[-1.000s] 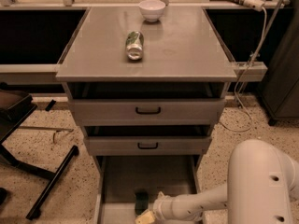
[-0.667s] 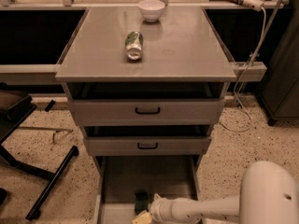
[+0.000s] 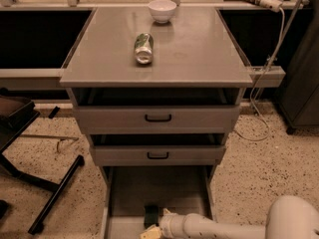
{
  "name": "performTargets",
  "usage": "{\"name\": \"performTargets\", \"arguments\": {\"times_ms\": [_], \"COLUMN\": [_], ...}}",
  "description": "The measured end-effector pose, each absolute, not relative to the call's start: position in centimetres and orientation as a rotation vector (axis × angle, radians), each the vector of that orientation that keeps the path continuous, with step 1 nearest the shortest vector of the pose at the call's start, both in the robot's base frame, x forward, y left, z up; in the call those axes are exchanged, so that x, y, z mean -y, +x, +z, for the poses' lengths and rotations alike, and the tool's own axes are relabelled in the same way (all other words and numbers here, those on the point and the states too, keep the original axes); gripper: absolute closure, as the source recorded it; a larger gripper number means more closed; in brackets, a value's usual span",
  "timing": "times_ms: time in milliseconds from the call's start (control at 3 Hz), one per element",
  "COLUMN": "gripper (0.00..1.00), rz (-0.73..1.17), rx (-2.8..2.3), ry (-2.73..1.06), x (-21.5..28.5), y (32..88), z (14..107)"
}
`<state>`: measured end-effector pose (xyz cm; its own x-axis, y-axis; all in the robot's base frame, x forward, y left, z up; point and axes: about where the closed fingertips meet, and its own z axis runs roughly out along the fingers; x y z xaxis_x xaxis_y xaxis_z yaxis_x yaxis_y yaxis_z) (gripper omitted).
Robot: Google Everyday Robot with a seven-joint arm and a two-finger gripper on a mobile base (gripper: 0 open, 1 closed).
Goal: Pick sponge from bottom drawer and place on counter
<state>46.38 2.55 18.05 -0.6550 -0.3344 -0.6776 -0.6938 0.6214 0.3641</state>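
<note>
Low at the cabinet's foot, the bottom drawer (image 3: 159, 188) stands open. On its grey floor, toward the near end, lies the sponge (image 3: 151, 214), a small dark green pad. The gripper (image 3: 153, 229), pale yellow at its tip, sits inside the drawer just beside the sponge, on an arm (image 3: 214, 226) reaching in from the lower right. Its jaws are open; whether it touches the pad cannot be told. Above, the middle drawer (image 3: 158, 155) and top drawer (image 3: 158, 118), both shallower and black-handled, are each slightly open, with dark gaps over their fronts. On the counter (image 3: 199, 59) a can (image 3: 143, 48) lies on its side, and a white bowl (image 3: 162, 10) stands upright near the far edge. Speckled floor (image 3: 269, 153) surrounds the cabinet; black legs (image 3: 55, 203) cross it at left, and a cable (image 3: 259, 98) hangs at right.
</note>
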Motion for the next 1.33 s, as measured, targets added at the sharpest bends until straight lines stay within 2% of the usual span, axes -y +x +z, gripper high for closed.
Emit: {"name": "performTargets", "arguments": {"times_ms": [333,667,1333], "gripper": [0.00,0.00,0.00], "rz": [0.807,0.770,0.769], "rx": [-2.291,-2.249,-2.236], "ry": [-0.802,-0.806,-0.758], "x": [-3.3,-7.4,-7.9], "y": [46.6,49.1,50.8], "z": [17.2,14.5,14.1]}}
